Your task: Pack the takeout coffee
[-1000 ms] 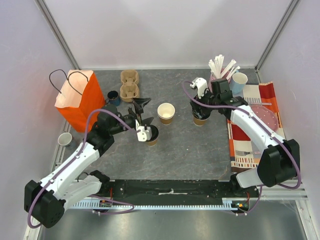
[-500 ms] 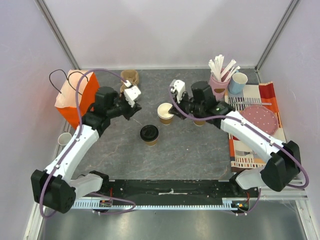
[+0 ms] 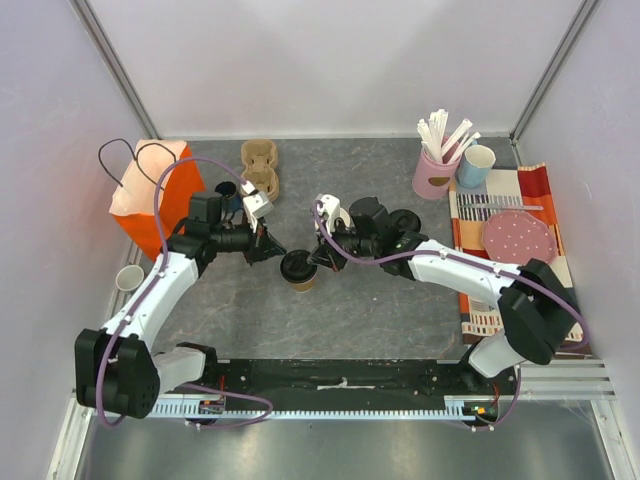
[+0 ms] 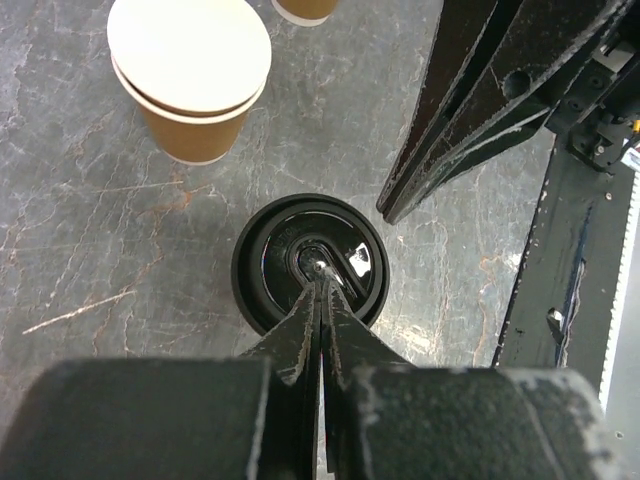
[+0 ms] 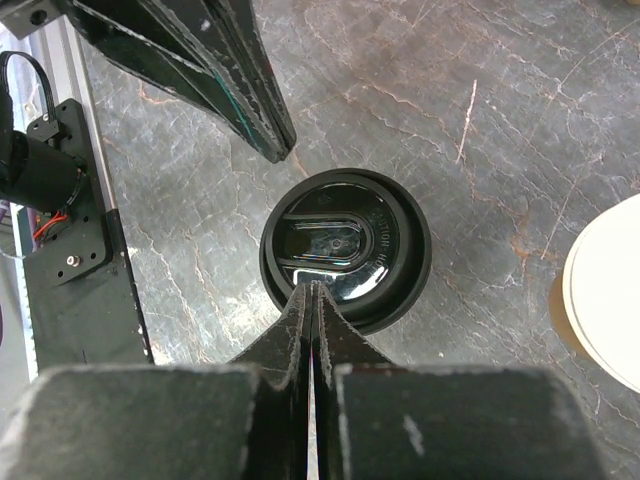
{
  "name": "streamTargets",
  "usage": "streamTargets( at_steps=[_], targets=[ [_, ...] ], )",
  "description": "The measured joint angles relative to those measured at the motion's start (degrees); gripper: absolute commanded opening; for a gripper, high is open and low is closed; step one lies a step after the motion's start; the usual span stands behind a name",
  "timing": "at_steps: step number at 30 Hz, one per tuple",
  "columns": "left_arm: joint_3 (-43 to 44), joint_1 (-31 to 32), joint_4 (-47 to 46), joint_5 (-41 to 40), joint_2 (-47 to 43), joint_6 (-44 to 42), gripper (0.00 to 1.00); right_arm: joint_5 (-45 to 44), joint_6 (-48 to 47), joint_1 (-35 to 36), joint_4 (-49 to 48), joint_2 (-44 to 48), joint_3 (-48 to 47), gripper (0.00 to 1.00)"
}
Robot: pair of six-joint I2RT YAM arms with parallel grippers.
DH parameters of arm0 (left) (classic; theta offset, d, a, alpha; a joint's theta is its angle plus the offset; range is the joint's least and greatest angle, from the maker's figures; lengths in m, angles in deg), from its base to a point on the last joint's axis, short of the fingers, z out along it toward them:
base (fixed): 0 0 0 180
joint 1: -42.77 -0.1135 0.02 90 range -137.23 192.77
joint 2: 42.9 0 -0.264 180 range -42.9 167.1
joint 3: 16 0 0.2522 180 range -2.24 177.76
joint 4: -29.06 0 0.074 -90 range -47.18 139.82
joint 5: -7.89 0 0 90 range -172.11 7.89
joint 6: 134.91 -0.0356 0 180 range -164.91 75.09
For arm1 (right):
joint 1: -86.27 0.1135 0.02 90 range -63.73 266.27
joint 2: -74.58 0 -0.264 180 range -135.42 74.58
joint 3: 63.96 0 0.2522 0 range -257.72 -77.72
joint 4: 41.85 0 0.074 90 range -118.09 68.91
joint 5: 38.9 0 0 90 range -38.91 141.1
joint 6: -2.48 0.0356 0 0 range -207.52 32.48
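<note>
A brown kraft takeout coffee cup with a black lid [image 3: 298, 268] stands mid-table. My left gripper [image 3: 273, 252] comes at it from the left and is shut, its tips [image 4: 318, 275] at the left edge of the lid [image 4: 310, 262]. From the right, my right gripper [image 3: 318, 258] is also shut, tips [image 5: 312, 288] at the near rim of the same lid [image 5: 345, 245]. Neither holds anything. A lidless kraft cup [image 4: 190, 75], cream inside, stands just behind. A second lidded cup [image 3: 405, 221] stands beyond the right arm.
An orange paper bag [image 3: 155, 195] stands open at the back left, with a dark blue mug [image 3: 226, 190] and a cardboard cup carrier [image 3: 260, 168] beside it. At the back right are a pink cup of stirrers [image 3: 437, 170], a light blue cup [image 3: 478, 163], and a striped cloth [image 3: 510, 270] bearing a pink plate [image 3: 518, 237].
Both grippers have shut. The left swung away and came back to the lidded middle cup; the right moved left from the far cup. Their tips now are at opposite sides of the lid.
</note>
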Motion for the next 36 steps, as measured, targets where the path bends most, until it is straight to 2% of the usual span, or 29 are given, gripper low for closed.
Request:
streamTargets(
  at_steps=[8,14,19,25,33,36],
  targets=[
    [2.64,0.74,-1.55,1.14,2.12,-1.20,0.02,-0.42,0.35,0.61,-1.20,-0.50,-2.19,0.00],
    [-4.15,2.47,-3.61,-1.68,4.02,-7.10,0.02,-0.55,1.25,0.63,-8.33,-7.08,2.75,0.00],
    [-6.32,3.17,-7.19,-2.93,4.79,-9.16,0.02,-0.85,1.38,0.55,-11.02,-7.48,3.26,0.00],
    [-6.21,3.15,-6.82,-4.04,3.89,-10.12,0.02,-2.10,-1.03,0.74,-4.70,-7.37,-0.44,0.00],
    [-1.16,2.89,-5.90,-1.75,0.76,-8.70,0.02,-2.54,-2.51,0.20,2.93,-5.60,-6.88,0.00],
    [1.14,2.95,-8.83,0.04,1.01,-5.35,0.02,-2.82,-0.50,-2.03,3.26,-3.04,-7.82,0.22]
  ],
)
